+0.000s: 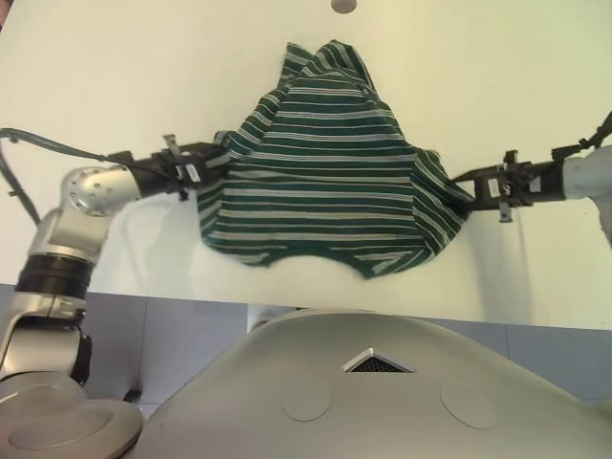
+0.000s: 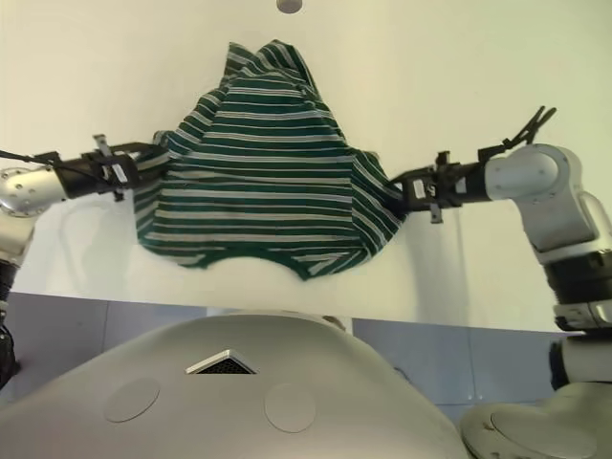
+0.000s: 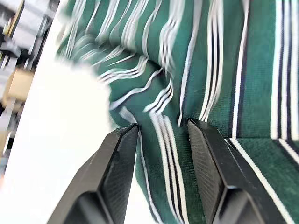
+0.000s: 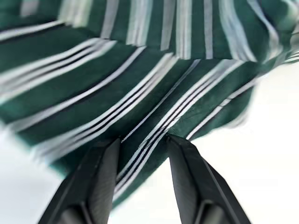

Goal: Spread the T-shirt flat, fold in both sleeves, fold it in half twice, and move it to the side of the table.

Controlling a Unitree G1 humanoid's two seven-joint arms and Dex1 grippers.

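T-shirt [image 1: 325, 182] green w/ white stripes, bunched up, mid table [image 1: 115, 76], near front edge | L gripper [image 1: 215, 164] pinches shirt's left side | R gripper [image 1: 466, 191] pinches right side | cloth stretched btw both

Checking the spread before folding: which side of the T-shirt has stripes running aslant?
The side by the right end effector: there the T-shirt shows slanting stripes, while by the left end effector they run straight across.
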